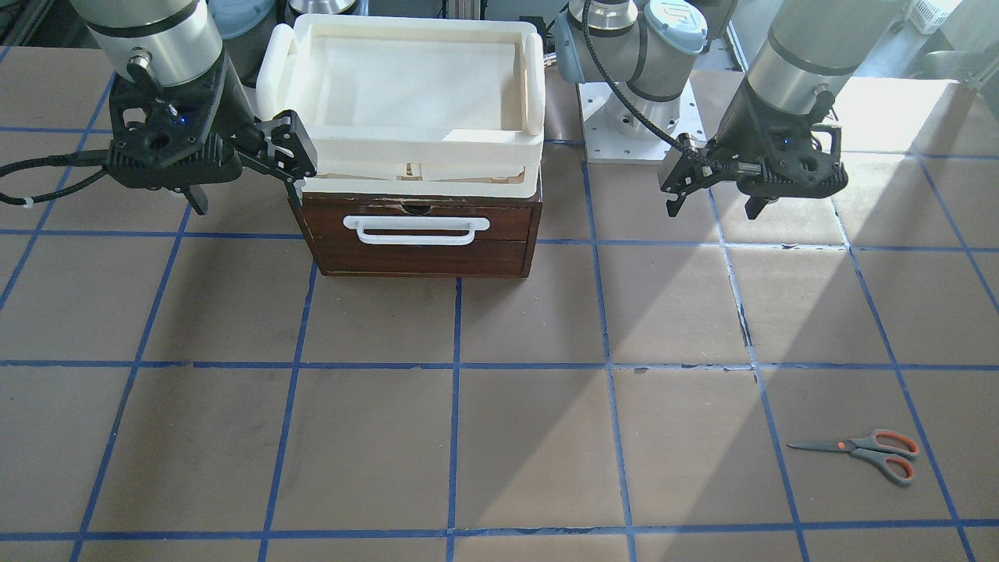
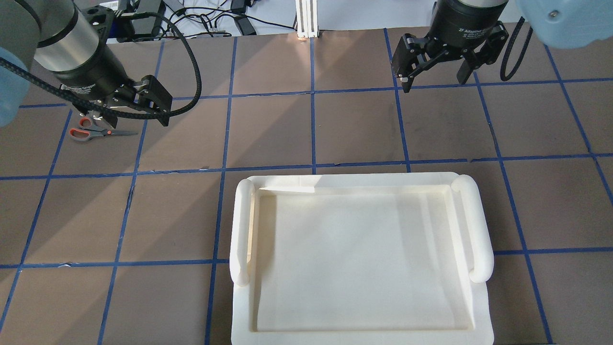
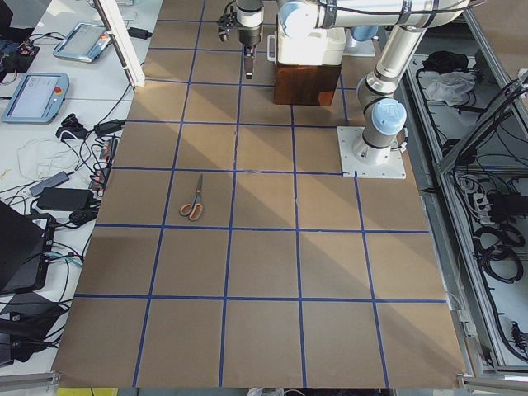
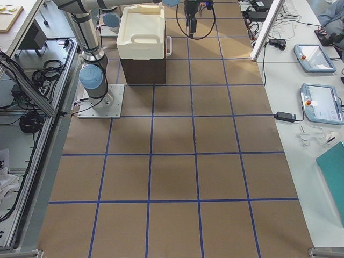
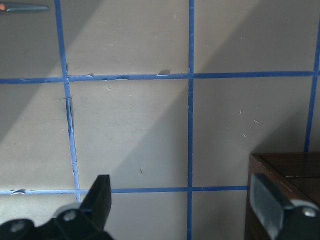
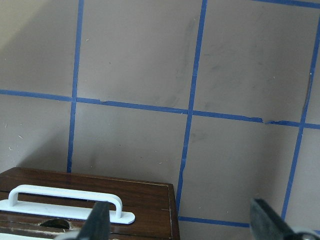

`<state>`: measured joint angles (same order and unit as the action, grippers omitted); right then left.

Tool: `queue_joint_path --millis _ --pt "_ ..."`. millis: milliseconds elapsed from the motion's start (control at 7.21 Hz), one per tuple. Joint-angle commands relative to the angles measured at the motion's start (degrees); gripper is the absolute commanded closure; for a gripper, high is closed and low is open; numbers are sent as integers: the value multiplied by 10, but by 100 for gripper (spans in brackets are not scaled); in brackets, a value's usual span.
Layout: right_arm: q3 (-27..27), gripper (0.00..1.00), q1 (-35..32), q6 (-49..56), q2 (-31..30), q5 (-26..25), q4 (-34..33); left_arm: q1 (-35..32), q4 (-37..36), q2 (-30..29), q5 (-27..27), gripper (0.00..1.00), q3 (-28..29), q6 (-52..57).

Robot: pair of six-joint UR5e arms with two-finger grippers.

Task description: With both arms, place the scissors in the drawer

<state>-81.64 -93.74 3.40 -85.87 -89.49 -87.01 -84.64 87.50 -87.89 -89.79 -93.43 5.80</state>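
Observation:
The scissors [image 1: 866, 451] lie flat on the table, far out from the robot on its left side; they also show in the overhead view [image 2: 96, 130] and the exterior left view [image 3: 194, 200]. The dark brown drawer [image 1: 421, 234] is shut, with its white bar handle [image 1: 416, 229] facing away from the robot. My left gripper [image 1: 712, 208] is open and empty, held above the table beside the drawer unit; it [image 2: 129, 117] hangs well short of the scissors. My right gripper [image 1: 246, 187] is open and empty at the drawer unit's other side, also seen from overhead [image 2: 435, 81].
A white plastic tray [image 1: 531, 94] sits on top of the drawer unit and fills the lower overhead view [image 2: 242, 230]. The left arm's base plate [image 1: 624, 133] stands next to the unit. Blue tape lines grid the brown table. The right wrist view shows the drawer handle [image 6: 65, 200].

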Motion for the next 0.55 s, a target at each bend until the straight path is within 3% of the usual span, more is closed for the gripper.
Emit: queue_joint_path --millis 0,416 --pt "-1 0 0 0 0 -1 6 0 0 -1 1 0 0 0" --pt "-4 0 -4 -2 1 -2 4 3 1 -4 -2 0 0 1"
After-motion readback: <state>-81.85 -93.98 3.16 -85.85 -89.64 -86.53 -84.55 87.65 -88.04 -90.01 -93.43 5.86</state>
